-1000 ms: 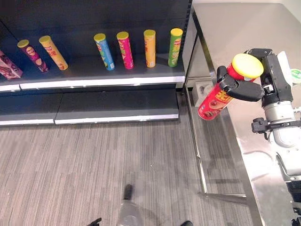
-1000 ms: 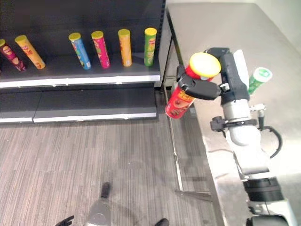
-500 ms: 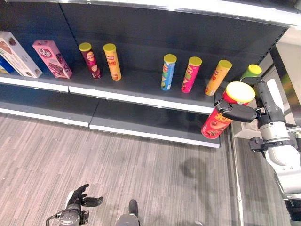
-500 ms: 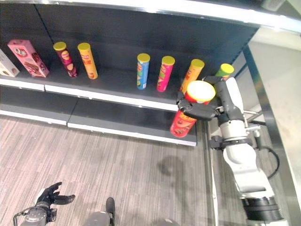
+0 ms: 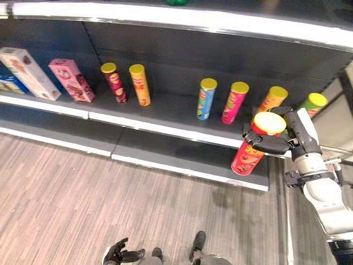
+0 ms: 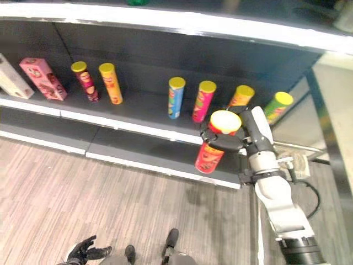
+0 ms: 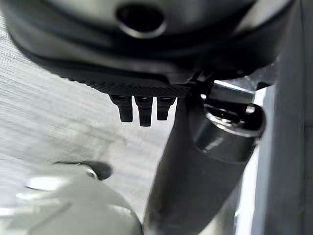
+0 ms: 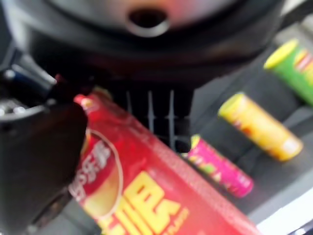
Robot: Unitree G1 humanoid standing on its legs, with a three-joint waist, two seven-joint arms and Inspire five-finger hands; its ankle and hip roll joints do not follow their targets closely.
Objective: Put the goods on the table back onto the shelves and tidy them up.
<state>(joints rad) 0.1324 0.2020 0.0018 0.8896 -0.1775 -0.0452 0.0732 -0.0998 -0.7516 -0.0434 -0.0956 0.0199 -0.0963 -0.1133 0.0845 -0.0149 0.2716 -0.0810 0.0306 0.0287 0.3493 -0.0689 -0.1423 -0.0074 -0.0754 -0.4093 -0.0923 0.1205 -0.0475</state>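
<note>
My right hand (image 5: pixel 282 144) is shut on a red can with a yellow lid (image 5: pixel 249 153), its dark fingers curled round the upper part. The can hangs tilted in front of the dark shelf (image 5: pixel 165 113), just before the right end of the row of upright cans. That row holds a blue can (image 5: pixel 206 99), a pink can (image 5: pixel 234 102), an orange can (image 5: pixel 271 98) and a green can (image 5: pixel 312 102). The right wrist view has the red can (image 8: pixel 146 196) close up with the pink can (image 8: pixel 220 169) behind it. My left hand (image 5: pixel 118 254) hangs low over the floor, fingers relaxed.
Further left on the same shelf stand a dark red can (image 5: pixel 113 83), an orange can (image 5: pixel 139 84), a pink box (image 5: pixel 71 80) and a white box (image 5: pixel 25 66). A bare lower shelf (image 5: pixel 182 160) runs beneath. Grey wood-look floor (image 5: pixel 66 199) lies in front.
The whole picture has shifted, so the camera has moved toward the shelf. My right hand keeps hold of the red can, which now hangs nearer the shelf's front edge.
</note>
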